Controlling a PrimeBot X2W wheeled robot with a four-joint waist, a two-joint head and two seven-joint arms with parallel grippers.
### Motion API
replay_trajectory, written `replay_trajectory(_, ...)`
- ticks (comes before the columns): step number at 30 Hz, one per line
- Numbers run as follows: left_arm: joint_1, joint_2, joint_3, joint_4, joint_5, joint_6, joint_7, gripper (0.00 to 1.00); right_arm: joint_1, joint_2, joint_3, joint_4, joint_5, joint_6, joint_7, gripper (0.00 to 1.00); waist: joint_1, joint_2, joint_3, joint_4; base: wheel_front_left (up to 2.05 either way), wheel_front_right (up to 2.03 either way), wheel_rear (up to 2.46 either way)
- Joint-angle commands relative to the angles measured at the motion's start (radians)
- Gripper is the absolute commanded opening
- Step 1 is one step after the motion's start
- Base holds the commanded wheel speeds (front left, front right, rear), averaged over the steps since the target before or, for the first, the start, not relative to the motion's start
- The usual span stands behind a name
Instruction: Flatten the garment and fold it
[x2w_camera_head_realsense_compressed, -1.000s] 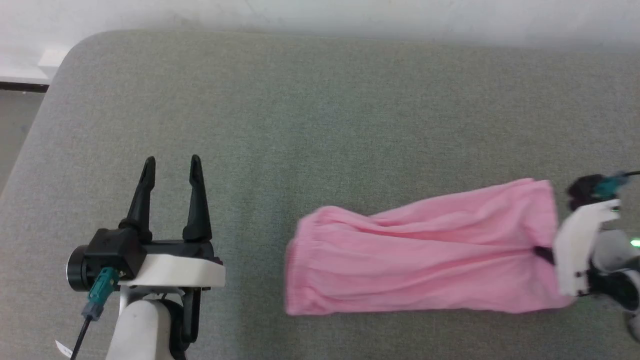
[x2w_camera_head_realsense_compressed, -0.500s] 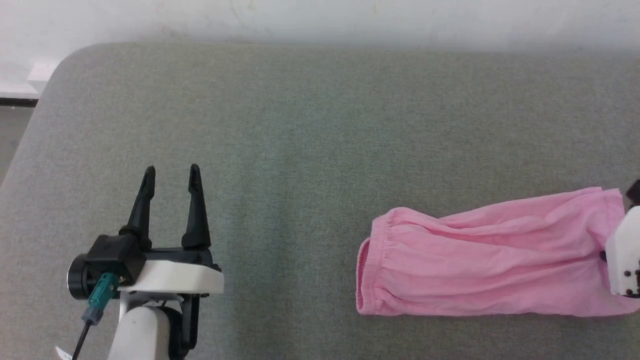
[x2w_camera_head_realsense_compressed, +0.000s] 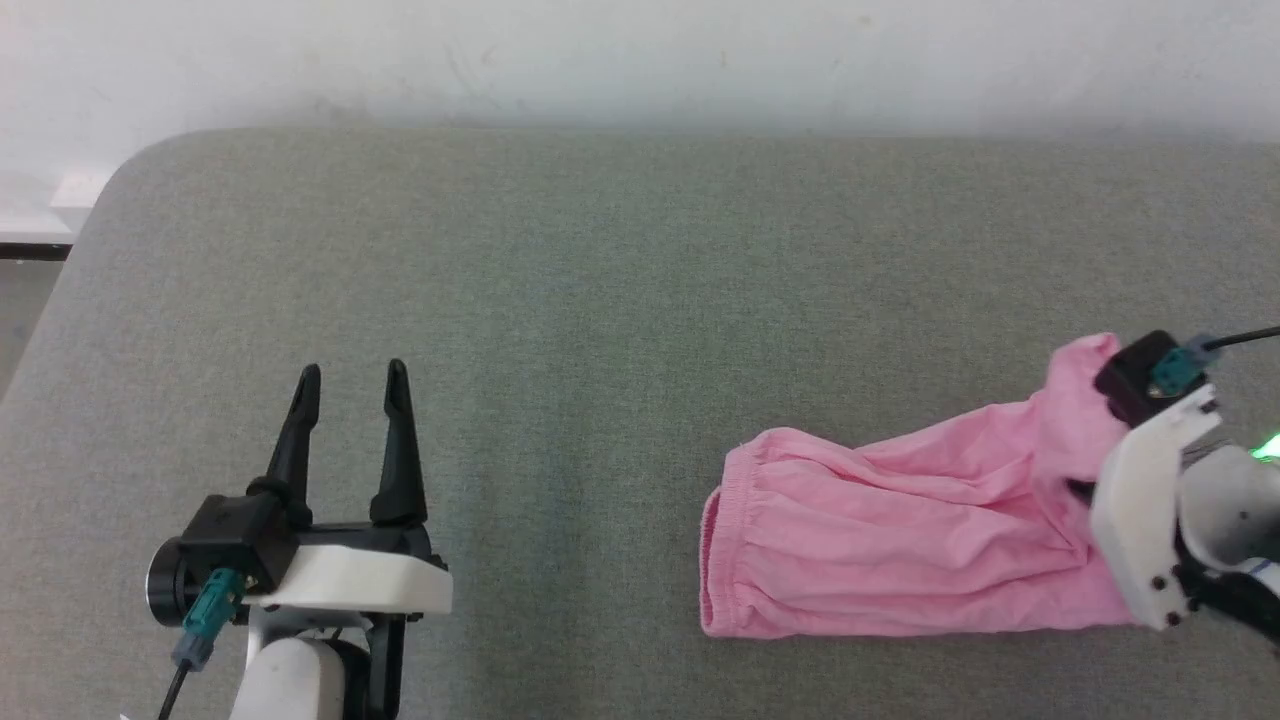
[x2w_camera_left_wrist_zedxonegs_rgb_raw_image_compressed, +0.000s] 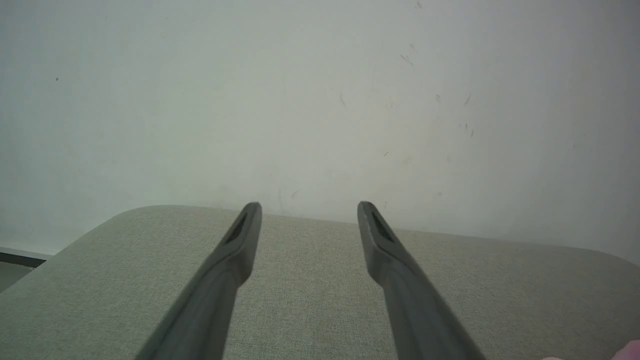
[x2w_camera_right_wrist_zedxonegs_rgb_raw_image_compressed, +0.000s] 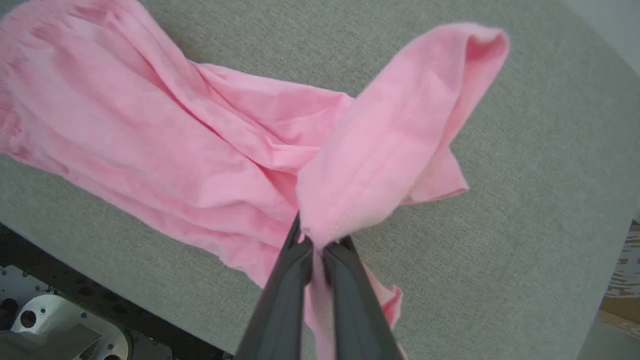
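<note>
The pink garment (x2w_camera_head_realsense_compressed: 900, 530) lies stretched across the grey cushion (x2w_camera_head_realsense_compressed: 600, 300), its ruffled elastic opening (x2w_camera_head_realsense_compressed: 715, 540) at the left end. My right gripper (x2w_camera_head_realsense_compressed: 1085, 490) is at the garment's right end, where the cloth rises beside the wrist. In the right wrist view that gripper (x2w_camera_right_wrist_zedxonegs_rgb_raw_image_compressed: 317, 242) is shut on a pinched hem of the garment (x2w_camera_right_wrist_zedxonegs_rgb_raw_image_compressed: 200, 150), and a lifted flap (x2w_camera_right_wrist_zedxonegs_rgb_raw_image_compressed: 400, 120) stands up from the fingertips. My left gripper (x2w_camera_head_realsense_compressed: 350, 375) stays open over bare cushion, far left of the garment. Nothing lies between its fingers (x2w_camera_left_wrist_zedxonegs_rgb_raw_image_compressed: 309, 207).
A white wall (x2w_camera_head_realsense_compressed: 640, 60) runs behind the cushion. The cushion's rounded corner (x2w_camera_head_realsense_compressed: 110, 180) falls to the floor at far left. The robot's base (x2w_camera_right_wrist_zedxonegs_rgb_raw_image_compressed: 50, 320) shows below the cushion's front edge (x2w_camera_right_wrist_zedxonegs_rgb_raw_image_compressed: 125, 300). Bare cushion (x2w_camera_head_realsense_compressed: 560, 450) lies between the left gripper and the garment.
The right gripper has dragged the garment to the right and lifted its right end into a raised flap. The left gripper has held still. The camera has tilted a little.
</note>
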Motion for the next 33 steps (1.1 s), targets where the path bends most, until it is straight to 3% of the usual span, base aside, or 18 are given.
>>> replay_trajectory(1, 0.009, -0.004, -0.002, 0.003, -0.005, -0.006, -0.005, 1.0, 0.006, 0.02, 0.017, -0.036, 0.0, -0.002, 0.009, 0.0, 0.0001, 0.0, -0.001, 0.005, 0.0, 0.0, 0.0)
replay_trajectory(10, 0.01, -0.006, -0.012, 0.007, -0.011, -0.012, -0.005, 1.0, -0.063, 0.149, 0.186, -0.067, -0.013, -0.002, 0.0, 0.0, 0.0001, 0.0, 0.003, 0.044, 0.0, 0.0, 0.0)
replay_trajectory(17, 0.013, -0.006, -0.023, 0.012, -0.024, -0.01, -0.005, 1.0, -0.124, 0.247, 0.276, 0.048, -0.035, -0.002, -0.05, 0.0, 0.0001, 0.0, 0.015, 0.082, 0.0, 0.0, 0.0)
replay_trajectory(27, 0.01, -0.006, -0.028, 0.018, -0.04, -0.004, -0.005, 1.0, -0.14, 0.318, 0.345, 0.224, -0.065, -0.002, -0.125, 0.0, 0.0001, 0.0, 0.029, 0.103, 0.0, 0.0, 0.0)
replay_trajectory(28, 0.01, -0.006, -0.028, 0.018, -0.041, -0.004, -0.005, 1.0, -0.141, 0.324, 0.349, 0.231, -0.066, -0.002, -0.14, 0.2, 0.0001, 0.0, 0.031, 0.103, 0.0, 0.0, 0.0)
replay_trajectory(29, 0.01, -0.006, -0.028, 0.019, -0.043, -0.003, -0.005, 1.0, -0.143, 0.33, 0.352, 0.235, -0.066, -0.002, -0.154, 0.91, 0.0001, 0.0, 0.031, 0.102, 0.0, 0.0, 0.0)
replay_trajectory(30, 0.01, -0.006, -0.027, 0.02, -0.043, -0.003, -0.005, 1.0, -0.147, 0.336, 0.355, 0.235, -0.07, -0.002, -0.172, 1.0, 0.0001, 0.0, 0.031, 0.101, 0.0, 0.0, 0.0)
replay_trajectory(33, 0.011, -0.006, -0.025, 0.024, -0.044, -0.003, -0.005, 1.0, -0.168, 0.353, 0.372, 0.226, -0.082, -0.002, -0.212, 1.0, 0.0001, 0.0, 0.026, 0.093, 0.0, 0.0, 0.0)
